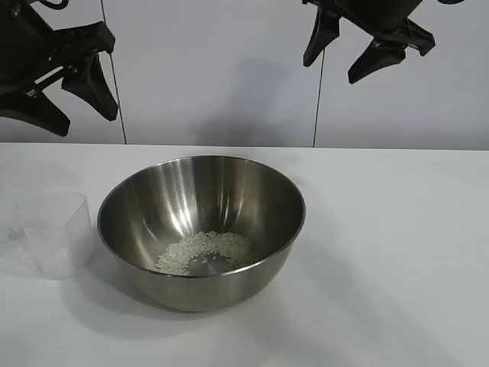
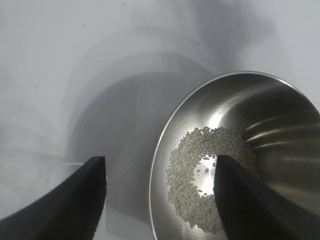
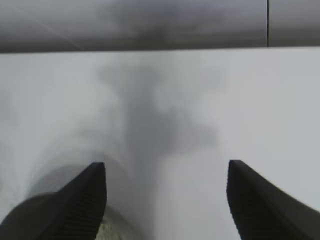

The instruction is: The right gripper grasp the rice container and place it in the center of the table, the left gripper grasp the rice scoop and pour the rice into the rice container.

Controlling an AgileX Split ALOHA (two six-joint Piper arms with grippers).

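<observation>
Rice container point(image 1: 202, 229) holds rice point(image 1: 205, 252); both grippers' jaws wide, empty.

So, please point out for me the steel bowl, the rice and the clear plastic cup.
rice container point(image 1: 229, 195): exterior view, on its bare inner wall above the grains.
rice point(image 1: 205, 251): exterior view, middle of the heap on the bowl's bottom.
rice scoop point(image 1: 55, 229): exterior view, on its clear side wall, beside the bowl.

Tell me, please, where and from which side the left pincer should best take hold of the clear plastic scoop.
Probably by the rice scoop's tapered wall near the open rim, coming straight down from above. It stands upright on the table, just left of the rice container, so a side approach from the right is blocked. The left pincer hangs open above it.
</observation>
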